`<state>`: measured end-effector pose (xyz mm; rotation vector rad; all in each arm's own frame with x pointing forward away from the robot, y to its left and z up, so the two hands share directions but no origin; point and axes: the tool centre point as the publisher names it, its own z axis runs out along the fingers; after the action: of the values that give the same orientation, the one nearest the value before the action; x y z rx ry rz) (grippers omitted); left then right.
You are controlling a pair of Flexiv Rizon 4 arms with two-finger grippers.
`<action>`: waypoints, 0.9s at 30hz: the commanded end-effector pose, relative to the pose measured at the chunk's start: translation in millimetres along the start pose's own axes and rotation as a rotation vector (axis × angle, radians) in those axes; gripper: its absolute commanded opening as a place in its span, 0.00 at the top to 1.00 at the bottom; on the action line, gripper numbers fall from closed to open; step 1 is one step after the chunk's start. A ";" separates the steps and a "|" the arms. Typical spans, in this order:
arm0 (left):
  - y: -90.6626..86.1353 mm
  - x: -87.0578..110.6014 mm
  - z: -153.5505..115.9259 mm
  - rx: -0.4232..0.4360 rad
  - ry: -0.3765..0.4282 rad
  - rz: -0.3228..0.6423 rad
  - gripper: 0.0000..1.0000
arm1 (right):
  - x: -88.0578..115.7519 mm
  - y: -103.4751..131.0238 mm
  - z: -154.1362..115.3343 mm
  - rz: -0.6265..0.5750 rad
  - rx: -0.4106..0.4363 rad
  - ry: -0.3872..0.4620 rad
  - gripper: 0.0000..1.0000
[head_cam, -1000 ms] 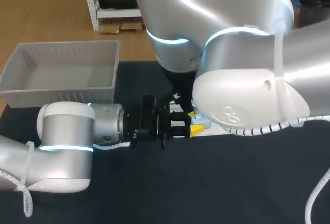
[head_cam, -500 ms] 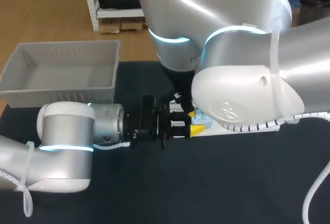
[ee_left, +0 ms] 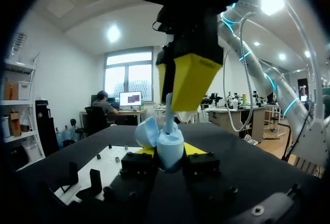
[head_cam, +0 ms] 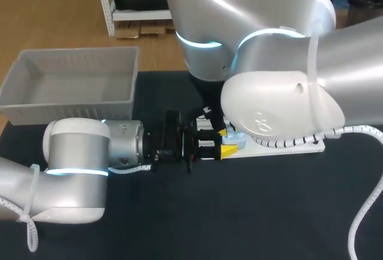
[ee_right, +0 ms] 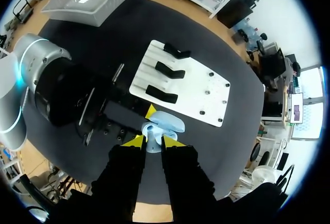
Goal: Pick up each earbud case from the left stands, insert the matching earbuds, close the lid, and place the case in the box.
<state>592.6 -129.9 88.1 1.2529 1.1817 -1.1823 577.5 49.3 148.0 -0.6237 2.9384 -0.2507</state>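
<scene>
Left wrist view puts the left tool (ee_left: 170, 158) nearest, its two yellow-tipped fingers pressed against opposite sides of the pale blue earbud case (ee_left: 170, 149). The case stands upright between them, with its lid (ee_left: 147, 131) swung open to one side. Directly over the open case hangs the right tool (ee_right: 153, 142), fingers drawn close and pinching a pale earbud (ee_left: 169, 105) whose stem points down into the case's mouth. Whether it touches the inside, I cannot tell. Just beyond both tools a white board (ee_right: 191, 91) lies flat on the dark worktop (head_cam: 251, 212), carrying three black stands (ee_right: 161, 93) in a row and a few small pegs. Well apart from the tools, off past the left arm (head_cam: 78, 170), sits the grey box (head_cam: 72, 112) at the worktop's far corner.
</scene>
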 end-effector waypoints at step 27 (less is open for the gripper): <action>0.6 0.4 -0.4 0.002 -0.002 -0.001 1.00 | 2.4 -1.7 0.9 -0.103 -0.022 -0.008 1.00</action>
<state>592.6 -129.9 88.1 1.2529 1.1817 -1.1823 577.3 49.3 147.9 -0.7760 2.9133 -0.2340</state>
